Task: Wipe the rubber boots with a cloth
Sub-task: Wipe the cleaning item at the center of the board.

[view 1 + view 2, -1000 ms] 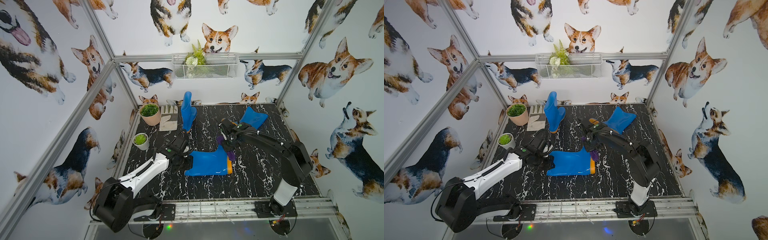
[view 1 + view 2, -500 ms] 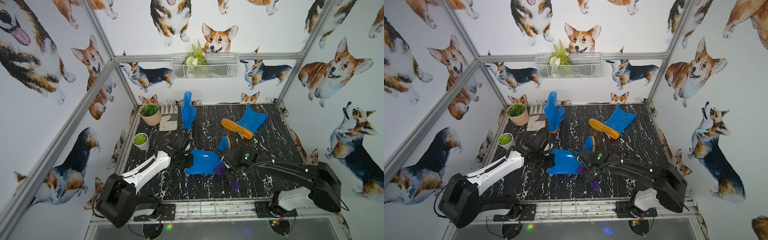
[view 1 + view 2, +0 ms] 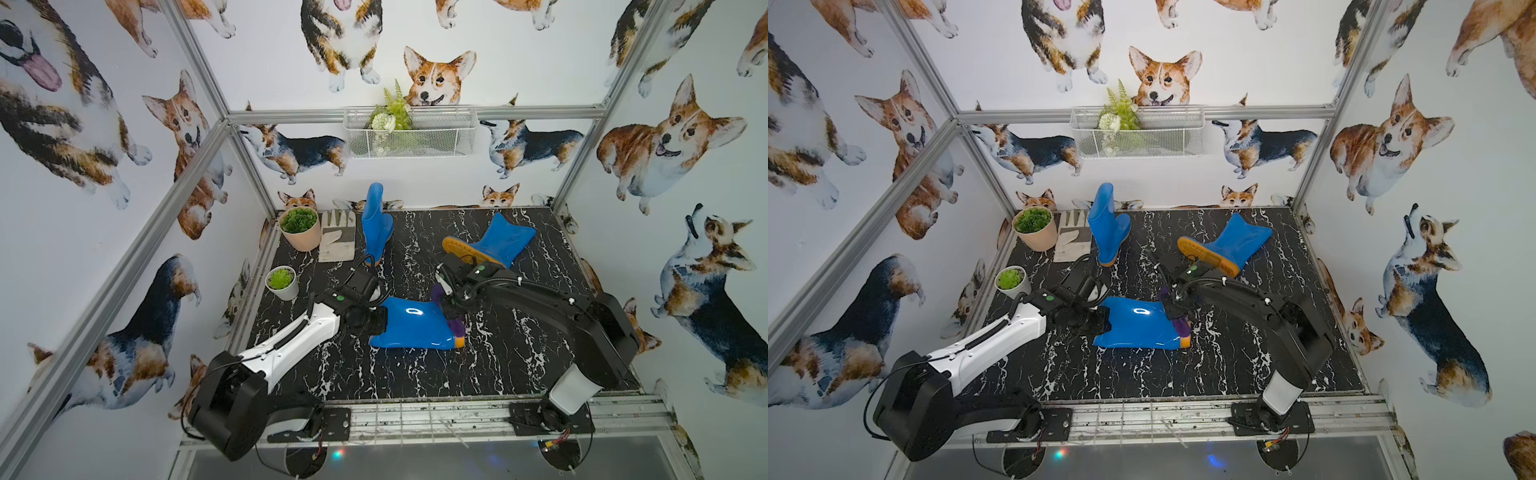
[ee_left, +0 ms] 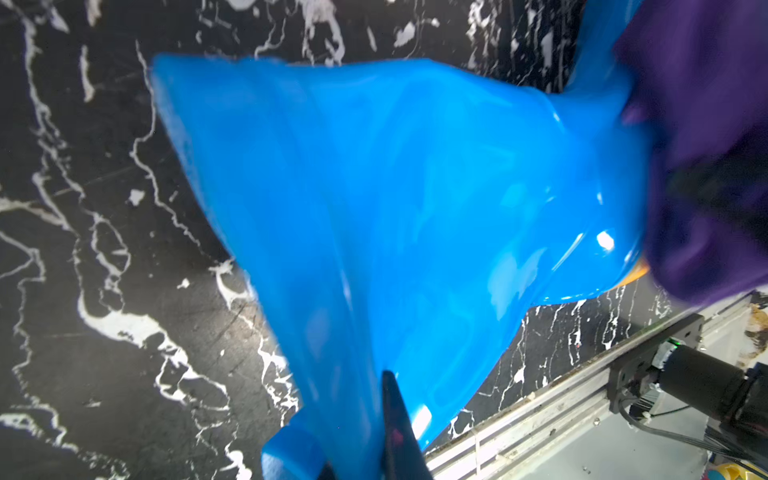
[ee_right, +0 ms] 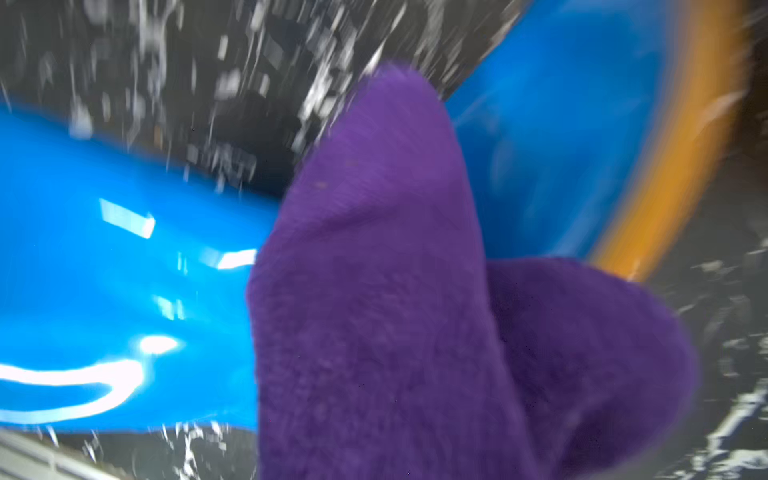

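The left claw (image 3: pixel 376 323) is pinching the open top of the lying boot (image 3: pixel 413 328), pinning it flat near the middle of the counter (image 3: pixel 519 365). The right claw (image 3: pixel 452 306) is clamping the purple cloth (image 3: pixel 458 327) and pressing it against that boot's ankle, just beside the orange sole (image 3: pixel 458 341). The upright boot (image 3: pixel 376 224) is standing at the back and the third boot (image 3: pixel 500 241) is lying toward the far right corner, both well apart from the cloth.

To wipe well, the right arm should probably be dragging the cloth in long strokes along the glossy shaft toward the left claw, pressing lightly, while the left is holding firm so the boot is not sliding or rolling.

The right wrist view is showing the cloth bunching in two folds over the ankle, which the arm is hiding in both top views. The left wrist view alone is showing one dark finger (image 4: pixel 399 428) lying over the shaft wall.
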